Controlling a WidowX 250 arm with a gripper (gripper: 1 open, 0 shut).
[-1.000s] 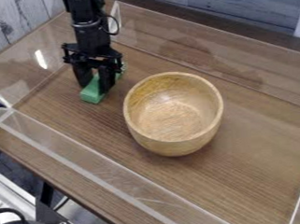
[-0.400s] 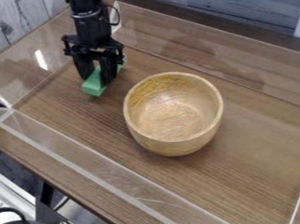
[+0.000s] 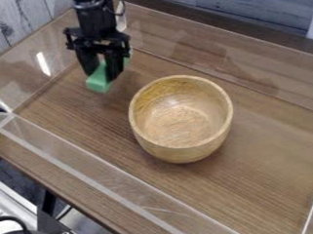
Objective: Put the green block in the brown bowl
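- A wood-grain counter [image 3: 253,173] fills most of the view, its brown planks running on a slant.
- Clear plastic walls [image 3: 69,157] fence it in, catching glare at the left.
- Pale whitewashed boards [image 3: 12,23] show at the top left.
- Dark cables [image 3: 14,232] sit bottom left.

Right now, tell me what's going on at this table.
A single robot arm has its gripper shut on the green block, pointing straight down at the back left of the wooden table. The block lies flat across the jaws, apparently just clear of the surface. The brown bowl sits to the right of it, empty, so the block has been picked up but not yet carried over and dropped in.
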